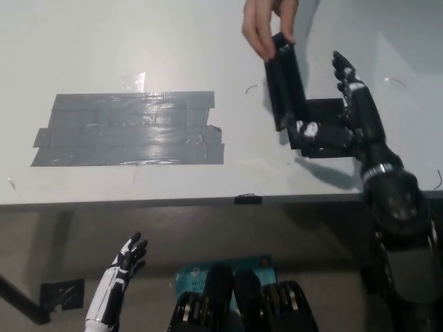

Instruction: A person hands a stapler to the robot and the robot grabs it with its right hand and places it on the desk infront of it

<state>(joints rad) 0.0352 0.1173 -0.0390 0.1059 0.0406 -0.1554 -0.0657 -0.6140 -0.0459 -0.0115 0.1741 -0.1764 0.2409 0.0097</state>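
black right arm rising from the lower right corner, forearm angled up and slightly leftward over the desk edge, ending in the right hand [349, 104] raised above the tabletop. its fingers [342, 69] are spread and extended upward, one digit with a pale tip reaching left toward the stapler; the hand is open and grips nothing, just beside the stapler, contact with it not clear

stapler [286, 81], black and long, hangs tilted over the desk, its upper end pinched by a person's hand [266, 24] coming in from the top edge. its lower end sits over the left edge of a black tape square [325, 135] stuck to the desk, which the right hand partly covers

white left hand [124, 266] rests low at the lower left, below the desk edge, fingers apart and empty

desk [138, 41] is pale grey and glossy, with a wide patch of grey duct tape [128, 129] in overlapping strips on its left half, well apart from the stapler. a small dark tab [247, 199] sits on the front edge. below the edge, a dim floor with a teal printed item [190, 277] near the bottom middle
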